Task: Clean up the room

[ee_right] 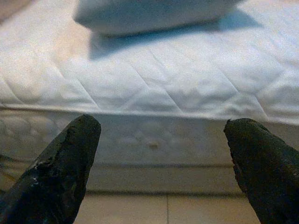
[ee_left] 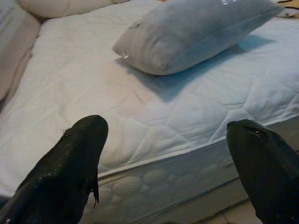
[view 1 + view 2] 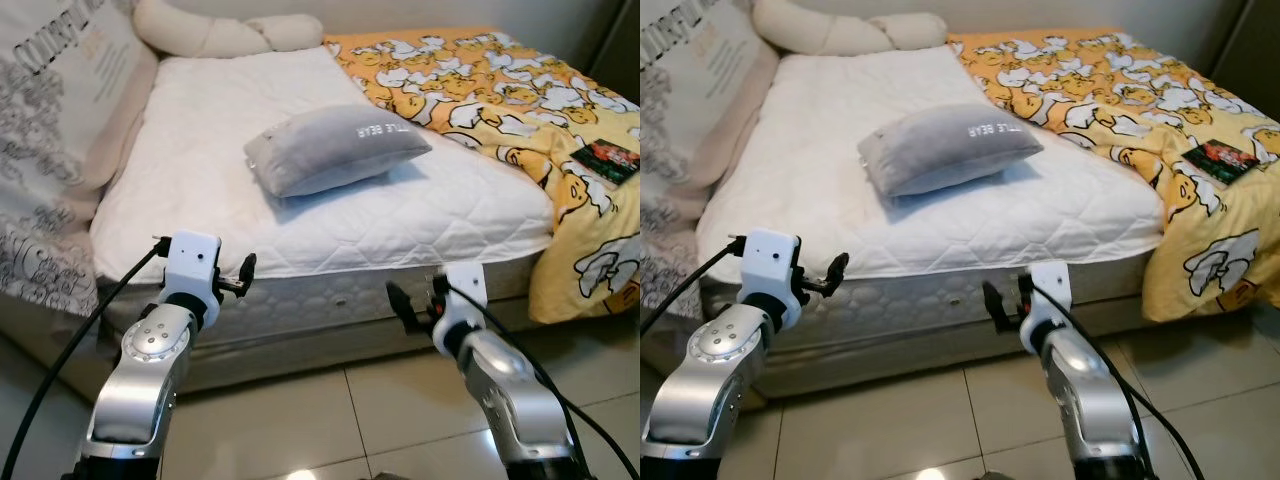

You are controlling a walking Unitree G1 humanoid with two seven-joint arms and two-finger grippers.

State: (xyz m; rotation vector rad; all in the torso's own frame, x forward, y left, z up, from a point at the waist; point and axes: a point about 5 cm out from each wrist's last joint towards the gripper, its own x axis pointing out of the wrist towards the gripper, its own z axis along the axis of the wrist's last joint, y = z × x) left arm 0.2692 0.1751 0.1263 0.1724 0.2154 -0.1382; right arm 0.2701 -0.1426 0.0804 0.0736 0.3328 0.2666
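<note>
Left eye view, scanning left to right: a large printed cushion (image 3: 50,130) leans along the bed's left side; a cream bolster (image 3: 215,35) lies across the head of the mattress (image 3: 200,190); a grey pillow (image 3: 335,148) sits askew near the middle of the bare quilted surface, well apart from the head end; a yellow duck-print blanket (image 3: 500,90) is pushed to the right half and spills over the bed's right corner toward the tiled floor (image 3: 330,420); a small dark packet or booklet (image 3: 606,158) rests on the blanket near the right edge, too small to identify.

Left hand (image 3: 243,275) hovers in front of the mattress edge, low and left; its wrist view shows the two black fingers (image 2: 70,163) spread wide with nothing between them, aimed at the pillow's near end. Right hand (image 3: 405,303) hovers in front of the bed's side panel, further right; fingers (image 1: 60,158) likewise parted and empty, pillow just at the far limit of its wrist view.

Judgement on progress: tidying looks barely begun; pillow not yet at the head of the bed, blanket not spread, packet not put away; nothing held. Likely first step is reaching over the mattress edge for the grey pillow; both hands are short of it.
</note>
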